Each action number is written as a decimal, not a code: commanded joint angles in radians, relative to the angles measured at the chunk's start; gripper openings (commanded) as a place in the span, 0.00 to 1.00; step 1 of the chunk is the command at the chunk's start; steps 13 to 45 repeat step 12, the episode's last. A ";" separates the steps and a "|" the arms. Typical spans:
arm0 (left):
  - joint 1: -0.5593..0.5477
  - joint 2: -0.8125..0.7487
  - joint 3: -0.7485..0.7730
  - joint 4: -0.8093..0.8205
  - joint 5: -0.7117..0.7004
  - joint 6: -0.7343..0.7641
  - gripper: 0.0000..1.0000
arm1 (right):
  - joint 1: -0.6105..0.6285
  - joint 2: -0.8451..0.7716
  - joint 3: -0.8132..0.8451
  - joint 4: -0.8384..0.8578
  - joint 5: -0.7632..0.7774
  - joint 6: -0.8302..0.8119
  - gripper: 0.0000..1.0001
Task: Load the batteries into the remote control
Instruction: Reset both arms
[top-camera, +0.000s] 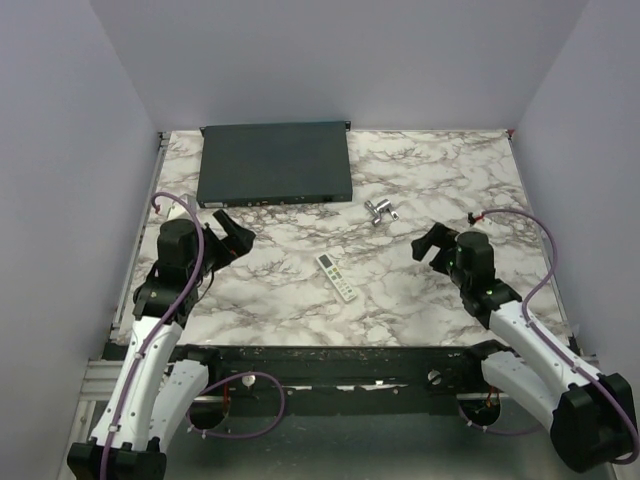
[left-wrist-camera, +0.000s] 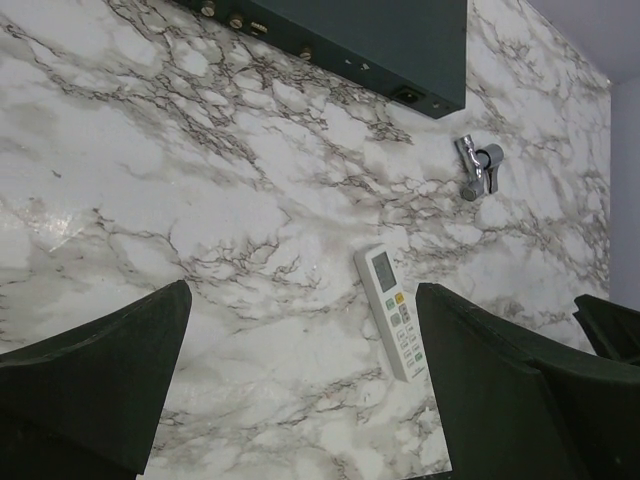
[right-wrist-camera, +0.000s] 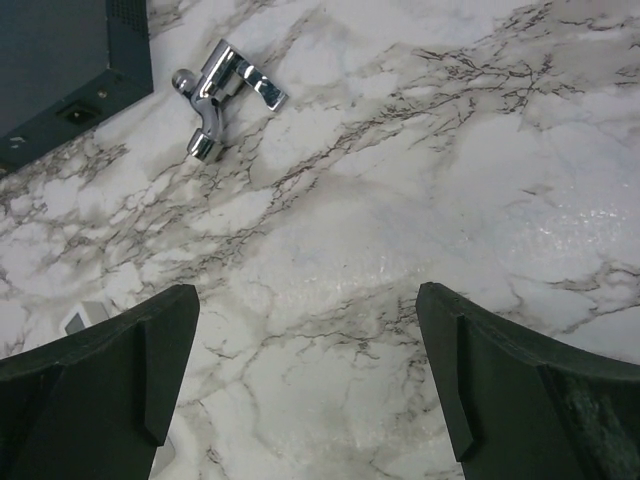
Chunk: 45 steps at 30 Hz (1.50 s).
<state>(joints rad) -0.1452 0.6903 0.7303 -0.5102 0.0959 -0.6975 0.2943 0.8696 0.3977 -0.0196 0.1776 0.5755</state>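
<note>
The remote control (top-camera: 336, 277) lies flat on the marble desk (top-camera: 430, 300) (buttons up), near its middle. Flanking it, the left fingers (top-camera: 235, 236) and right fingers (top-camera: 424, 241) stand wide, holding nothing. Beyond are a chrome fitting (top-camera: 381, 211), then a dark-grey box (top-camera: 275, 163).

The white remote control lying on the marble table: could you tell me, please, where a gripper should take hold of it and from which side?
Probably across its narrow width, pinching the two long edges near mid-length, coming down from above. The remote control lies flat, face up and diagonal, so the wrist must turn to match; nothing touches its sides.
</note>
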 joint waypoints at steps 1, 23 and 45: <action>0.004 -0.020 -0.035 0.047 -0.050 0.003 0.99 | -0.005 -0.011 -0.006 0.066 0.019 0.006 1.00; 0.004 -0.075 -0.036 0.019 -0.131 0.001 0.98 | -0.005 -0.068 -0.040 0.099 0.034 -0.033 1.00; 0.004 -0.075 -0.036 0.019 -0.131 0.001 0.98 | -0.005 -0.068 -0.040 0.099 0.034 -0.033 1.00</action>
